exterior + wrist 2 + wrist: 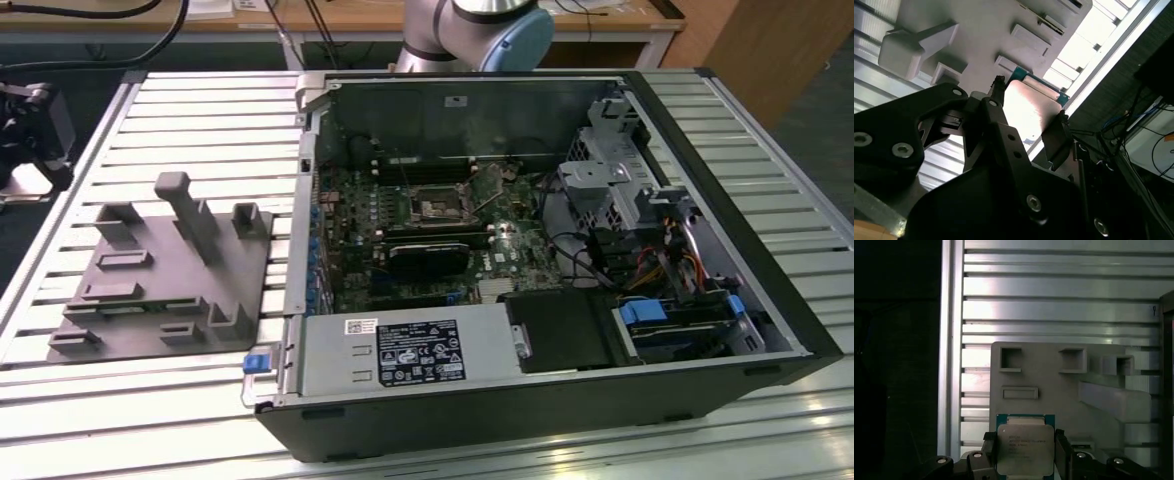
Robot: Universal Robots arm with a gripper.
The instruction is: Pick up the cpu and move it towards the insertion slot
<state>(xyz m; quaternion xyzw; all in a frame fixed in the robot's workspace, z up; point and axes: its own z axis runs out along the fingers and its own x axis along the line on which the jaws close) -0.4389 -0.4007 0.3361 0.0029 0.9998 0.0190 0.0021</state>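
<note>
The cpu, a flat square chip with a silvery top and a green rim, sits between my gripper's two dark fingers in both wrist views. The fingers press against its opposite edges, so the gripper is shut on the cpu. Below the chip lies the grey plastic fixture, and the chip looks raised above it. The insertion slot, a square silver-framed socket, sits on the green board inside the open computer case.
The open computer case takes up the exterior view's middle and right, with cables and drive bays inside. The grey fixture with upright posts lies on the slatted aluminium table at the exterior view's left. The arm's base stands behind the case.
</note>
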